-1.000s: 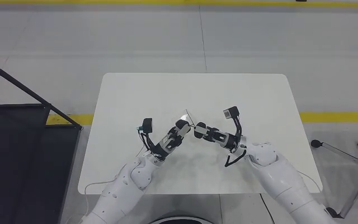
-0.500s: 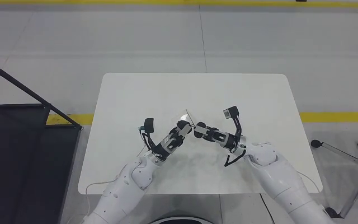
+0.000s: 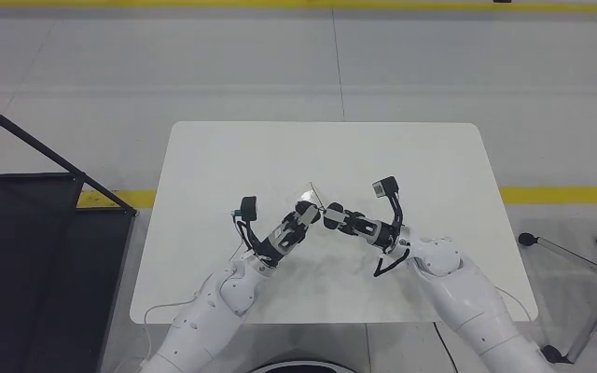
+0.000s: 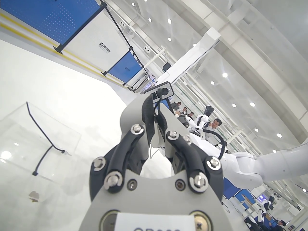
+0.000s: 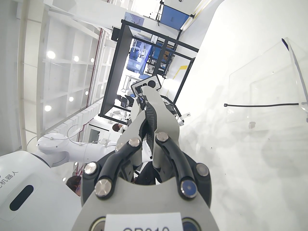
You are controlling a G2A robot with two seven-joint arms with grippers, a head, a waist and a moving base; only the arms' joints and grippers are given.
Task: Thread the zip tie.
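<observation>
Left gripper (image 4: 155,104): fingers slightly open, closing; right gripper (image 5: 145,97): fingers pressed together. Tie (image 5: 262,105) looks light, springy, slippery; best pinched near its tail.

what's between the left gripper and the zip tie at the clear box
Between left gripper and zip tie: only bare table and the clear box wall, per left wrist view.

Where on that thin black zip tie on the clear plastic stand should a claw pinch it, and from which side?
Likely near the head end of the thin black zip tie. That end seems to poke just past the edge of the clear plastic stand, so a claw coming from that open side could close across the strap without bumping the plastic.
</observation>
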